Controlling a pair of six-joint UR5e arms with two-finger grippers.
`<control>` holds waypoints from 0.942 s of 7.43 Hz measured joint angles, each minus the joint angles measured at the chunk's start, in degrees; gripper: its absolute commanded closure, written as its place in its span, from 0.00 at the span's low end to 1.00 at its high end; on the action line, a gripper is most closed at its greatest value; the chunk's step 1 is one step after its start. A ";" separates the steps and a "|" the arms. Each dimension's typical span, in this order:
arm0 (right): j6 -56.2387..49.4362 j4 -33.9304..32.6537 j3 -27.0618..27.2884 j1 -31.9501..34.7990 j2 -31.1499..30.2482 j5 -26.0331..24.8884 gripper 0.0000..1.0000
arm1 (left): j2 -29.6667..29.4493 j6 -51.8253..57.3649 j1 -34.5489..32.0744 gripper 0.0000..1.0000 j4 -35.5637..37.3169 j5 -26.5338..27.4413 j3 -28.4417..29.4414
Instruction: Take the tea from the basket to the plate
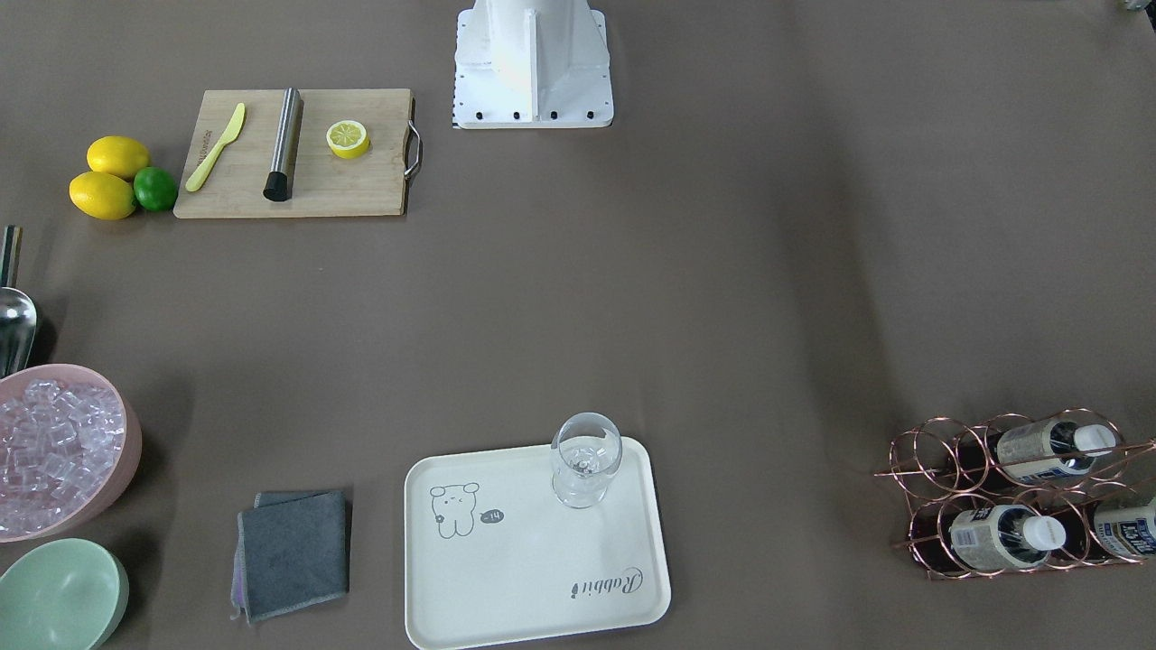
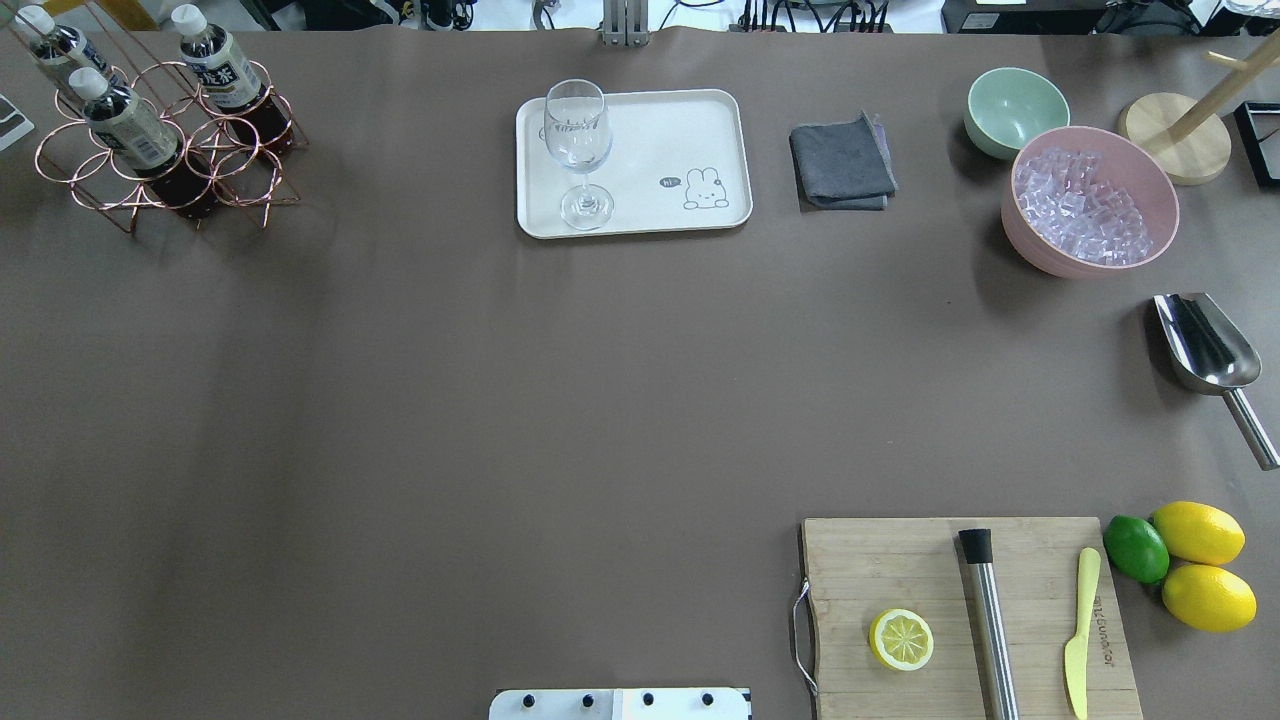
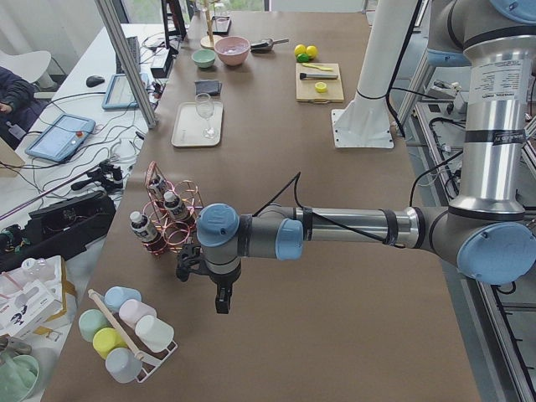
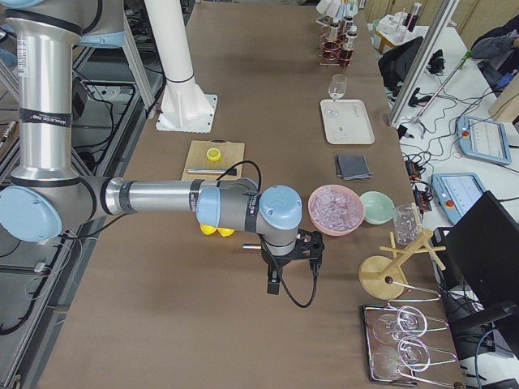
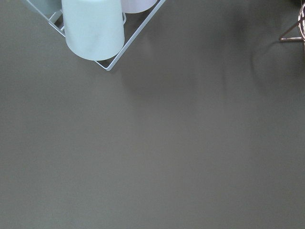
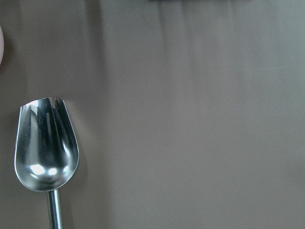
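Three tea bottles (image 2: 125,125) with white caps stand in the copper wire basket (image 2: 170,182) at the table's far left corner; they also show in the front view (image 1: 1002,534). The cream plate (image 2: 650,150) lies at the far middle of the table and bears a wine glass (image 2: 578,150). My left gripper (image 3: 223,300) hangs over the table beside the basket (image 3: 172,213), shown only in the left side view; I cannot tell whether it is open or shut. My right gripper (image 4: 275,285) hangs near the pink bowl, shown only in the right side view; I cannot tell its state either.
A wooden cutting board (image 2: 900,570) holds a lemon half, a steel muddler and a yellow knife. Lemons and a lime (image 2: 1135,548) lie beside it. A pink bowl of ice (image 2: 1090,200), a green bowl (image 2: 1015,105), a grey cloth (image 2: 842,162) and a steel scoop (image 6: 45,148) lie on the right. A cup rack (image 5: 93,24) stands by the left gripper.
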 measured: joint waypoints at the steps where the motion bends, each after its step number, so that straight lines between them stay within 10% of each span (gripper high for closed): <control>1: -0.01 0.00 -0.10 0.00 0.00 0.00 0.00 | -0.02 -0.01 0.00 0.02 0.01 -0.04 -0.03; 7: 0.02 0.00 -0.15 0.00 -0.01 0.03 0.00 | -3.45 -9.83 0.00 0.03 0.14 -0.16 -0.26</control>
